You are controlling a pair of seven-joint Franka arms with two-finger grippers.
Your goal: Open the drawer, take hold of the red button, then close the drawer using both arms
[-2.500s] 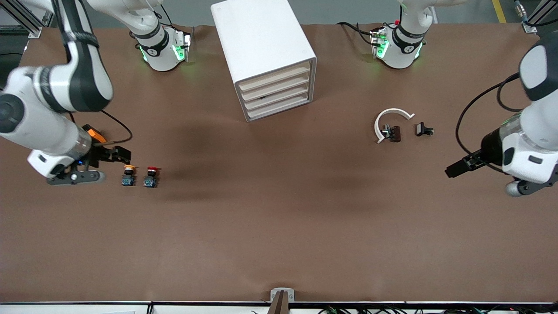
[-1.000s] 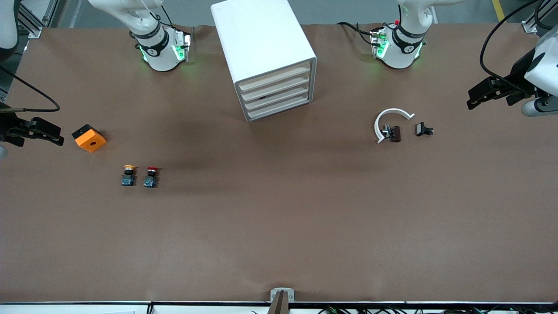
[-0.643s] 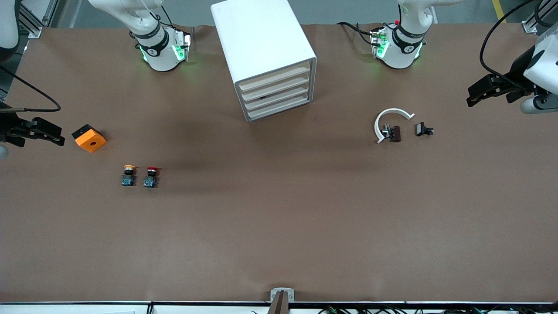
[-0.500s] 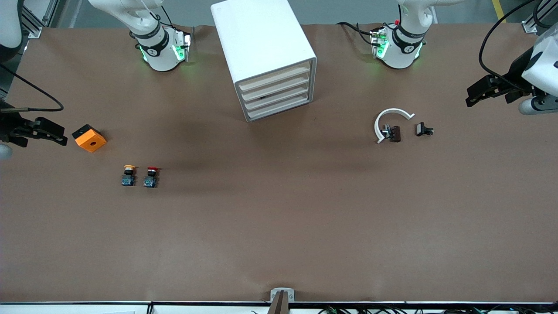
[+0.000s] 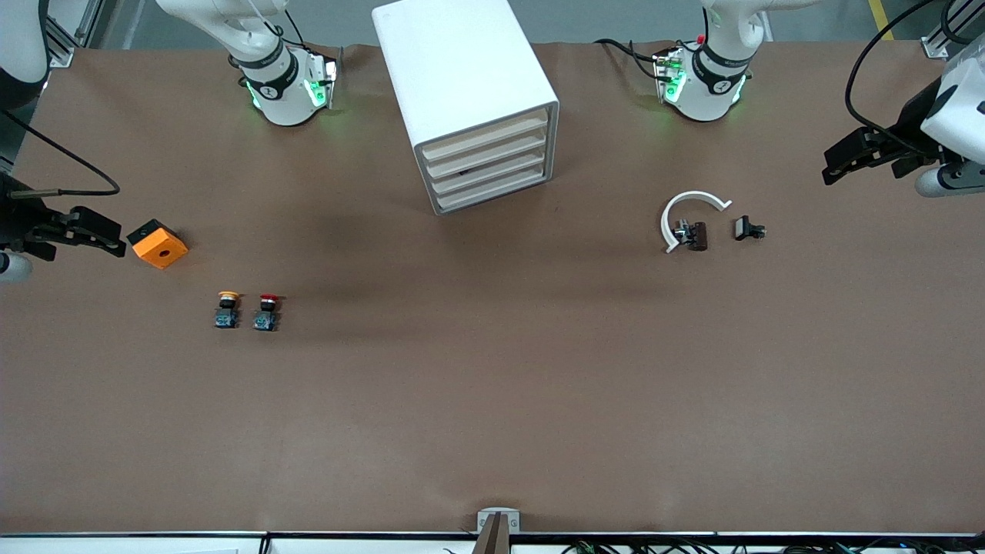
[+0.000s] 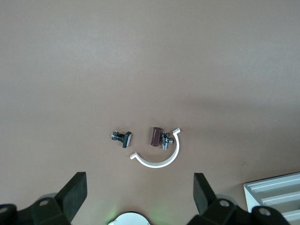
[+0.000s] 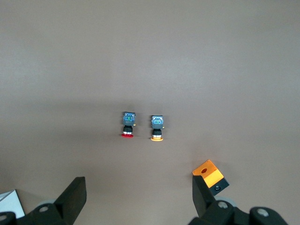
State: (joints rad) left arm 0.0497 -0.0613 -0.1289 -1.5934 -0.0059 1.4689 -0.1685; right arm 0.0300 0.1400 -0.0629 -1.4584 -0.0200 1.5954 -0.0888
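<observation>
Still, nothing started: drawers point(image 5: 486, 163) all shut. Button point(image 5: 266, 312) on table toward right arm's end, just beside yellow twin point(image 5: 226, 309); wrong pick likely. Right gripper point(image 5: 85, 231) spread, near orange block point(image 5: 157, 244). Left gripper point(image 5: 862, 154) spread, over its end; cabinet may slide when pulled.

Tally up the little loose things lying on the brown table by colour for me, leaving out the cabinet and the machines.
Red-capped button: 1
Yellow-orange-capped button: 1
Orange block: 1
White curved piece: 1
Dark brown part: 1
Small black part: 1
Total: 6
</observation>
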